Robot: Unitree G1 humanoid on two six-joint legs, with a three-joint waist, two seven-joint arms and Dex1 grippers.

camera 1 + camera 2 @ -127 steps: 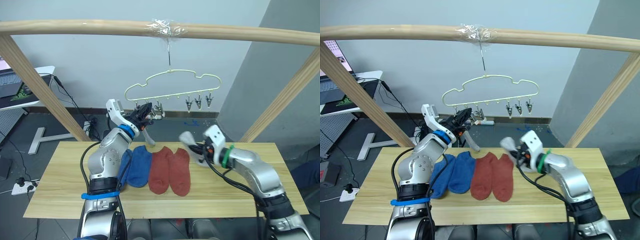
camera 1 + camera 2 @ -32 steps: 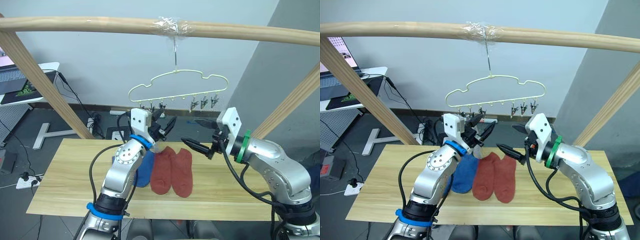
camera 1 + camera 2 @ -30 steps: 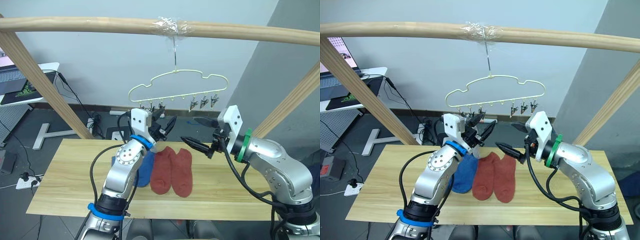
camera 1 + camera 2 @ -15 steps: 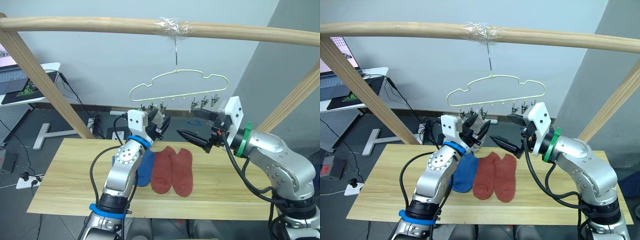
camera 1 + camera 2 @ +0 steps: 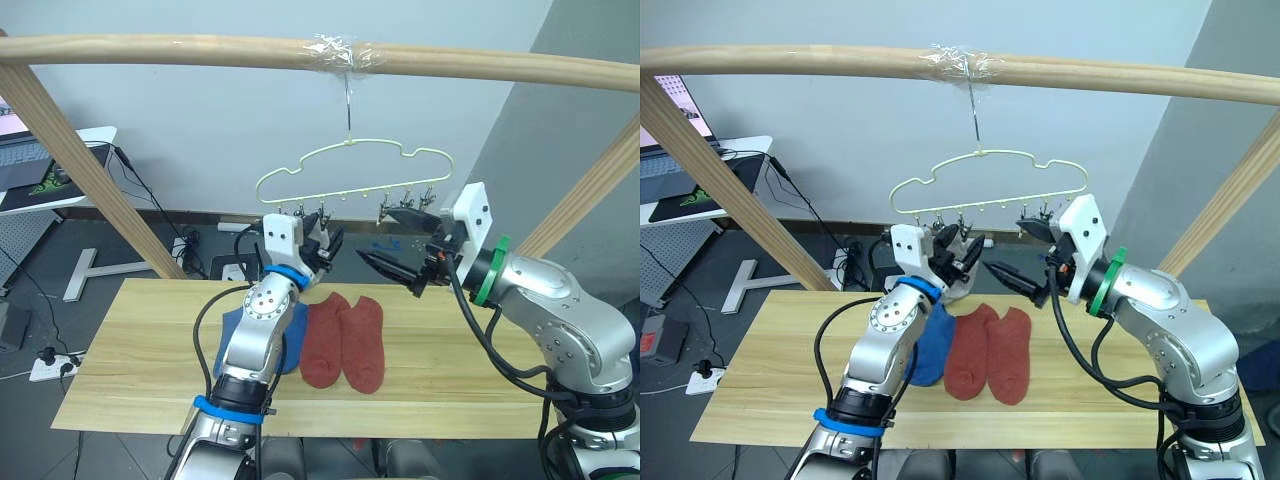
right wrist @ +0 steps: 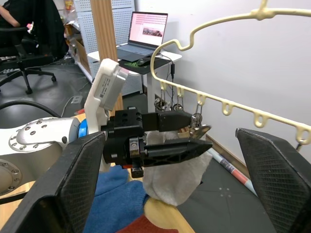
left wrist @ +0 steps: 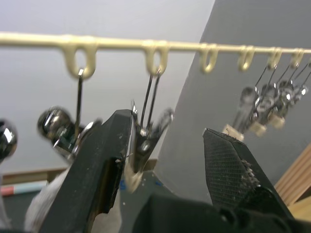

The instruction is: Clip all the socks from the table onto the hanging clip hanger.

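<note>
The pale yellow-green clip hanger (image 5: 980, 153) hangs by its hook from the wooden bar. My left gripper (image 5: 325, 245) is raised to its left-hand clips, open, with one metal clip (image 7: 146, 141) between the fingers and touching one of them. A light grey sock (image 6: 172, 182) hangs just under that gripper; I cannot tell what holds it. My right gripper (image 5: 393, 240) stands wide open and empty beside it, under the right-hand clips (image 5: 425, 197). On the table (image 5: 130, 350) lie two rust-red socks (image 5: 343, 342) and blue socks (image 5: 290, 335), partly behind my left arm.
A thick wooden bar (image 5: 200, 50) crosses overhead on slanted wooden posts (image 5: 70, 160) at both sides. A desk with a laptop (image 6: 146, 36) stands at the far left. Cables lie on the floor behind the table.
My right gripper has risen and moved closer to the hanger's clips. My left gripper has edged up to the left-hand clips. The socks on the table have not moved.
</note>
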